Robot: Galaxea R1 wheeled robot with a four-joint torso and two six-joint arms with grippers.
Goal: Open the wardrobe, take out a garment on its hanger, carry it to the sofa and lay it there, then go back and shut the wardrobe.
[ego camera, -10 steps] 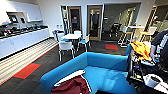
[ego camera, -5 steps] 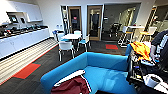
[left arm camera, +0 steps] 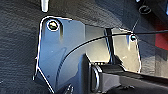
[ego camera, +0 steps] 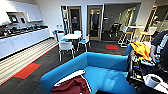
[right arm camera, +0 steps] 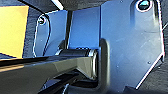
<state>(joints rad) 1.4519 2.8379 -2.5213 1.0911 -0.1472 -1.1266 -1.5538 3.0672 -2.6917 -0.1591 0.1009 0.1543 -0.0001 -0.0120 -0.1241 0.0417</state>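
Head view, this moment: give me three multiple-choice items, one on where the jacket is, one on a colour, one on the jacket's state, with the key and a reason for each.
1. Where is the maroon jacket?
A. On the blue sofa
B. On the round white table
C. On the kitchen counter

2. What colour are the rectangular patches in the dark floor?
A. Green
B. Red
C. White

3. How does the jacket lie?
A. Hanging from a rail
B. Folded in a neat stack
C. Spread loosely over the seat and the near arm of the sofa, one white sleeve along its upper edge

Key: 1 A, the maroon cloth rests on the blue upholstery; 2 B, both floor patches are bright red; 3 C, it lies slack on the sofa with the sleeve stretched out.
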